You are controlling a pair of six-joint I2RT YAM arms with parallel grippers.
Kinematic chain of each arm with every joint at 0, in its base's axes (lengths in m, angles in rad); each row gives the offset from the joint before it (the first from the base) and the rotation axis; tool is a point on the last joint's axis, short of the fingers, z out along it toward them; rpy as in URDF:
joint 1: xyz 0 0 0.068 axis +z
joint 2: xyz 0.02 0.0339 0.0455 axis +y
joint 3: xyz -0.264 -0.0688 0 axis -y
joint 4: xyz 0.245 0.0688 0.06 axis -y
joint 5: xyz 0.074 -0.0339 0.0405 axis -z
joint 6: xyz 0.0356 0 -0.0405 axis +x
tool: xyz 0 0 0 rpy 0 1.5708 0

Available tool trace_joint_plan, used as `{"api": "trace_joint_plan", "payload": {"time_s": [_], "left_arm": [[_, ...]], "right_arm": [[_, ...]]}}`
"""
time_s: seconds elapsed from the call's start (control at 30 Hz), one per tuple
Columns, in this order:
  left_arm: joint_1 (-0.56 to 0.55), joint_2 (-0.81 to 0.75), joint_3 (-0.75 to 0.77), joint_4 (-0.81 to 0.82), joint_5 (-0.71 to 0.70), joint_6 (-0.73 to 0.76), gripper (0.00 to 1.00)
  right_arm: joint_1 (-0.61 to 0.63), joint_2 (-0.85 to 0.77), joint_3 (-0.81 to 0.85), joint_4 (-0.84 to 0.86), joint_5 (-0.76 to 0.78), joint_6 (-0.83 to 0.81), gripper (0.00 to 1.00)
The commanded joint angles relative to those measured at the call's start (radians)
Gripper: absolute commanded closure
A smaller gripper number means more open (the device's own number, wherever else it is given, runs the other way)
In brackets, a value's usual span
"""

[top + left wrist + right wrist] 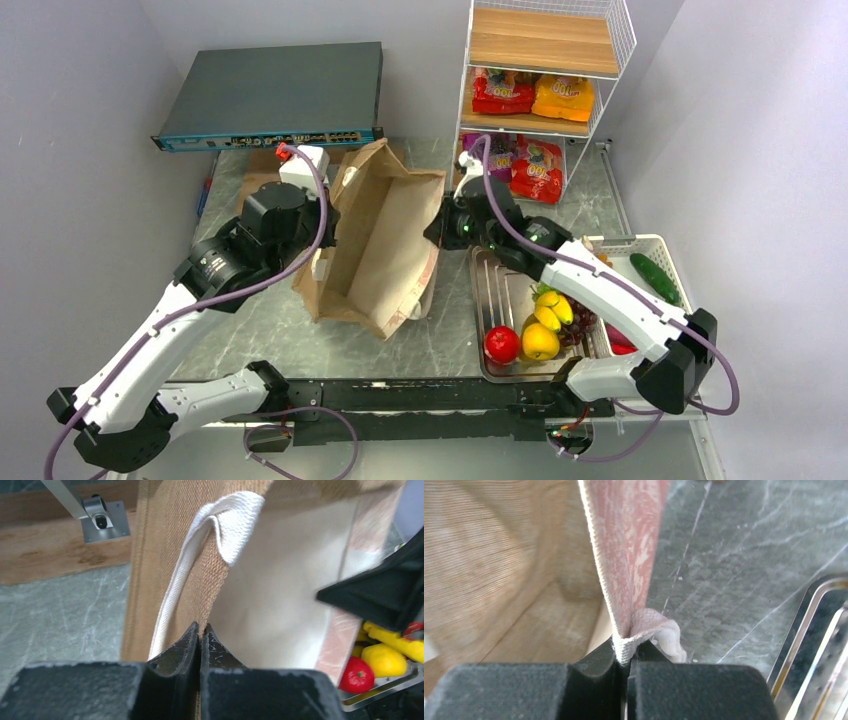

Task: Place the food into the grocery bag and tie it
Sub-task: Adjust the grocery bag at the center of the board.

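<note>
The brown grocery bag [385,235] stands open in the middle of the table. My left gripper [325,245] is shut on its left rim [201,627], beside a white handle [220,525]. My right gripper [440,225] is shut on the right rim, pinching the other white handle [624,652]. The food lies outside the bag: a red apple [502,343], a yellow-orange fruit [540,342], bananas [555,305] and dark grapes [582,320] on a metal tray [495,290], and a cucumber [655,277] in a white basket. Red and orange snack packets [503,93] sit on the shelf rack.
A white wire shelf rack [545,60] stands at the back right. A grey flat box [270,95] lies at the back left. A wooden board [55,545] lies behind the bag. The white basket [640,245] sits at the table's right edge beside the tray.
</note>
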Motion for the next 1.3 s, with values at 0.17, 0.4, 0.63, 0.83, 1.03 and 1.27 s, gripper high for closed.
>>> {"api": "trace_joint_plan", "payload": {"time_s": [0.17,0.4,0.63,0.83,1.03,1.27], "left_arm": [[0.056,0.069,0.001,0.02,0.052,0.099,0.45],[0.063,0.073,-0.086,0.089,0.1,0.1,0.01],[0.152,0.046,-0.106,0.103,-0.008,0.231,0.01],[0.234,0.053,-0.155,0.198,0.282,0.3,0.01],[0.33,0.119,-0.193,0.238,0.486,0.264,0.15],[0.356,0.069,-0.258,0.245,0.488,0.26,0.91]], "right_arm": [[-0.037,0.098,0.259,-0.201,-0.22,-0.176,1.0],[-0.036,0.123,0.284,-0.214,-0.262,-0.174,1.0],[-0.037,0.121,0.288,-0.222,-0.284,-0.205,1.0],[-0.038,0.1,0.27,-0.194,-0.316,-0.223,1.0],[-0.039,0.073,0.26,-0.183,-0.35,-0.245,1.0],[-0.038,0.057,0.248,-0.182,-0.325,-0.258,1.0]]}}
